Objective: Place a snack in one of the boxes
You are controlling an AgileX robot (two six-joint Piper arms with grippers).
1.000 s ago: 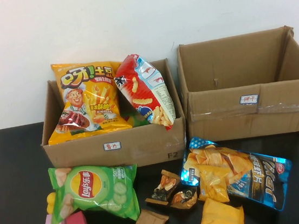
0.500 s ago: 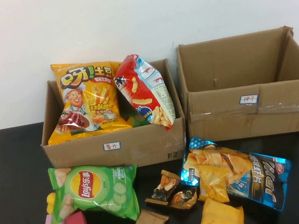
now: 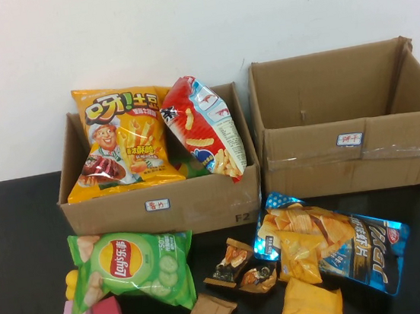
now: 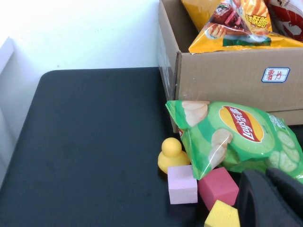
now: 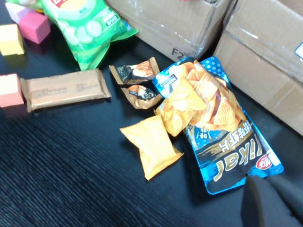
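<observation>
Red snack (image 3: 202, 127) leans upright in labelled box (image 3: 162, 205) (light, crinkly, crushable): pinch top seam. Left gripper (image 4: 272, 198), right gripper (image 5: 272, 201) low near front tabletop edge, fingers closed, empty.

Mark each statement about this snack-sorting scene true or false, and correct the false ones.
1. The red snack bag sits in the red-labelled box. True.
2. The blue-labelled box holds the yellow fries bag. False: that bag shares the red-labelled box.
3. The green Lay's bag lies on the table in front of the red-labelled box. True.
4. The left gripper holds the Lay's bag. False: it is shut, holding nothing.
5. The right gripper is open. False: shut.
</observation>
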